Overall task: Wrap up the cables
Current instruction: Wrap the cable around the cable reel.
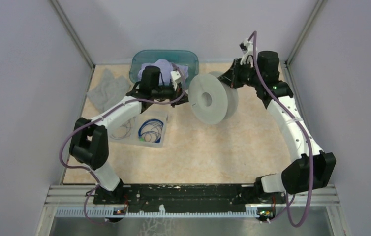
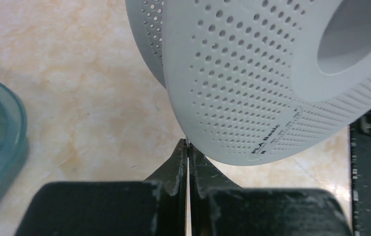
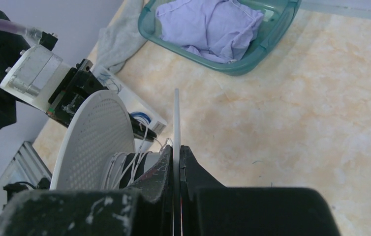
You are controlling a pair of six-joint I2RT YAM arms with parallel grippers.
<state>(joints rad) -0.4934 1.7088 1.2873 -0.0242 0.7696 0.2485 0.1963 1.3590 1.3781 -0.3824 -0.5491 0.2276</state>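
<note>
Mid-winding, I think. Right pincer (image 3: 176,153) clamps the spool (image 1: 208,98) flange, near the bench's far edge; white cable (image 3: 130,164) turns sit on its hub. Left pincer (image 2: 188,147) closed at the rim, can't tell if it's holding wire. Blue cables (image 1: 150,130) in tray (image 1: 160,144), left side. Next: guide wire round hub, taut.

A pale beige, marbled surface (image 1: 223,152) carries a teal plastic basket (image 1: 137,69) at its far edge, a crumpled grey cloth (image 1: 107,88) in the far left corner, and, nearer on the left, a clear tray (image 1: 161,141) of coiled blue cables (image 1: 151,130).
</note>
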